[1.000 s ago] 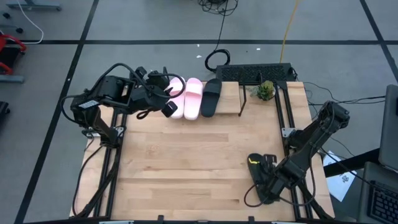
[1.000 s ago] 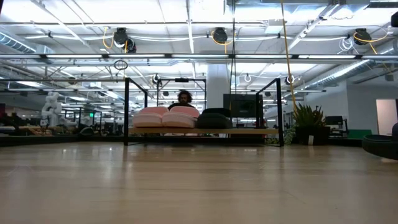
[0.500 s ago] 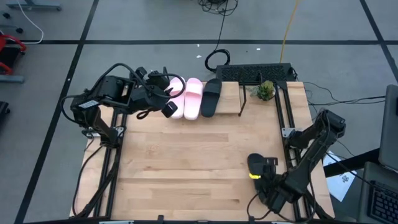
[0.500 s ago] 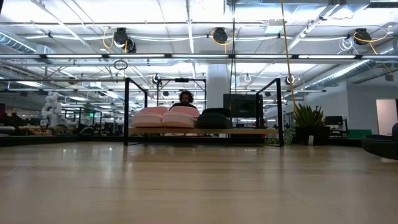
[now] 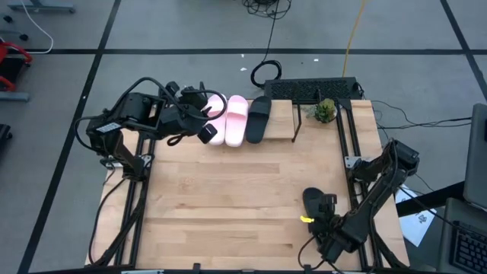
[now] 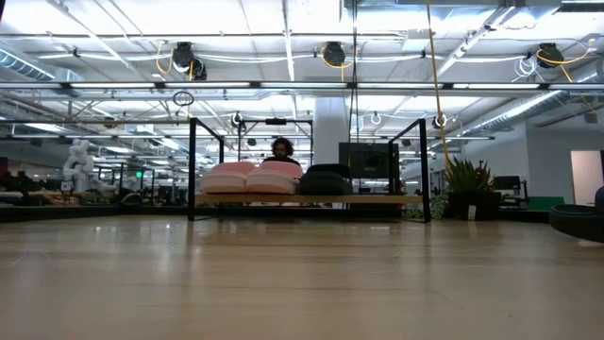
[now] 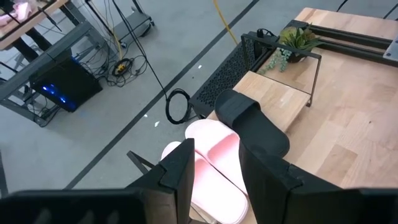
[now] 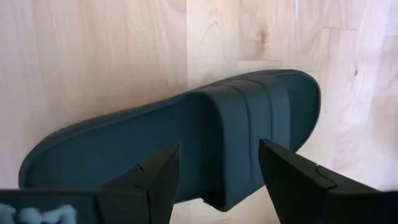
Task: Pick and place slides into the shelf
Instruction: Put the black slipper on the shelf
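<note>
Black slide (image 8: 186,140) on table, right gripper (image 8: 217,177) open above.

No readable text, label, brand, number or sign showed in any view. The black slide (image 8: 186,146) under the right wrist camera bore no visible logo on its strap or footbed, and the pink slides (image 7: 211,168) and the other black slide (image 7: 255,127) on the shelf (image 5: 281,122) were likewise unmarked. Sheets of paper (image 5: 420,222) beside the desk (image 5: 228,198) carried dark marks too small to read.
</note>
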Tool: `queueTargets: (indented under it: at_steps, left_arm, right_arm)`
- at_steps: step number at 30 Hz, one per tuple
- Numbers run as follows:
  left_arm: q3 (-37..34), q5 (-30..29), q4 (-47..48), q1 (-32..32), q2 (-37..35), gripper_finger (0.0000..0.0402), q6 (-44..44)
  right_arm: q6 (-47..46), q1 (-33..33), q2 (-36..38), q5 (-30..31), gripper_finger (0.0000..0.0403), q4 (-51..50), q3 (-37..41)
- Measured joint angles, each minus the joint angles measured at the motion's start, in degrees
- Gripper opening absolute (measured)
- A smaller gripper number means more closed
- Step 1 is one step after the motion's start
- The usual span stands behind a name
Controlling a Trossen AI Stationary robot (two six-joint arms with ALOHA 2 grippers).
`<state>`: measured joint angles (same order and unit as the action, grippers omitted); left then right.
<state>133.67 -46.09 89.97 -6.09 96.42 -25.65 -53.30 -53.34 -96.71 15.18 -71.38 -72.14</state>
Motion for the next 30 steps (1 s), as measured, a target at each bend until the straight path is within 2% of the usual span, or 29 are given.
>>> queueTargets:
  at_steps: [14, 20, 30]
  left_arm:
    - [0.00, 0.00, 0.00, 0.00, 0.00, 0.0129, 0.08]
    - [0.00, 0.01, -0.01, 0.00, 0.00, 0.0129, 0.08]
    - [0.00, 0.01, -0.01, 0.00, 0.00, 0.0129, 0.06]
  right_arm:
    - [-2.74, 1.06, -0.13, 1.37, 0.0208, -0.65, 6.65]
    - [-0.21, 1.18, -0.13, 1.22, 0.0208, 0.89, 9.51]
    - [2.36, 1.25, -0.13, 1.29, 0.0208, 1.07, 9.97]
